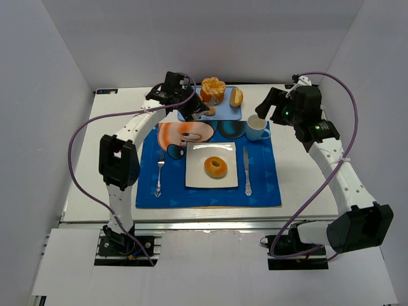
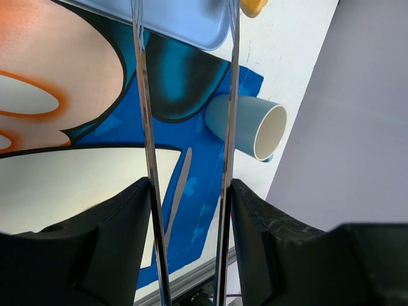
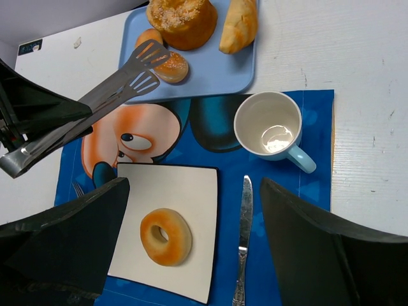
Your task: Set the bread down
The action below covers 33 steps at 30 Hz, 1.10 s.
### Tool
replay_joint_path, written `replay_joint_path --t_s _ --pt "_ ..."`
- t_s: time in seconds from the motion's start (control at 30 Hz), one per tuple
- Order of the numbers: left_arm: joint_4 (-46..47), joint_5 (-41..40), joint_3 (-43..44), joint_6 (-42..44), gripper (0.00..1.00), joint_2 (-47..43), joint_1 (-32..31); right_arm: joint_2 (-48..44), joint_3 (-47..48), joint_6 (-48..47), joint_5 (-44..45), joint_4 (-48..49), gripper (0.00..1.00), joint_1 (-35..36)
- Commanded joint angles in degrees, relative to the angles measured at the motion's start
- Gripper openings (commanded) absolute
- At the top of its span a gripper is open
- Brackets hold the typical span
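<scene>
My left gripper (image 1: 171,91) holds metal tongs (image 3: 115,89), with its jaws pressed on the two tong arms (image 2: 146,127). The tong tips are slightly apart at the left side of a small round bun (image 3: 171,64) on the blue tray (image 3: 217,76). I cannot tell if they grip it. A big sugared bun (image 3: 182,19) and a long roll (image 3: 239,25) also lie on the tray. A doughnut (image 3: 166,236) lies on the white square plate (image 3: 172,188). My right gripper (image 3: 194,217) is open and empty, high above the mug.
A blue placemat (image 1: 268,185) holds the plate (image 1: 194,177), a fork (image 1: 158,172) on its left and a knife (image 1: 247,169) on its right. An empty light-blue mug (image 1: 257,127) stands right of the tray (image 1: 226,115). White walls enclose the table.
</scene>
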Motion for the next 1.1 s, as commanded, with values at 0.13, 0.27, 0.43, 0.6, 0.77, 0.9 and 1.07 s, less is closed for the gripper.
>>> replay_joint_path --t_s 0.13,0.27,0.43,0.6,0.77,0.9,1.07 --pt "0.65 1.0 1.07 -1.29 0.61 0.37 1.69 0.68 2.24 -1.14 0.83 2.76 0.89 0.12" --pt "0.21 0.64 0.89 -1.3 0.61 0.28 2.04 1.04 2.33 -1.05 0.74 2.93 0.89 0.12" --pt "1.35 1.17 -0.16 -1.56 0.62 1.07 2.57 1.74 2.24 -1.05 0.74 3.2 0.89 0.12" --pt "1.97 2.31 1.06 -1.65 0.62 3.35 3.27 2.53 2.94 -1.32 0.83 3.2 0.89 -0.05" --pt "1.62 2.93 3.09 -1.39 0.62 6.25 3.54 3.59 3.74 -1.75 1.01 3.29 0.89 0.04" --pt "2.14 3.02 3.26 -1.65 0.53 6.87 3.8 4.2 4.09 -2.02 1.01 3.2 0.89 0.04" --pt "2.41 3.02 3.18 -1.65 0.45 6.78 3.98 4.29 4.18 -2.28 1.01 3.11 0.89 0.04"
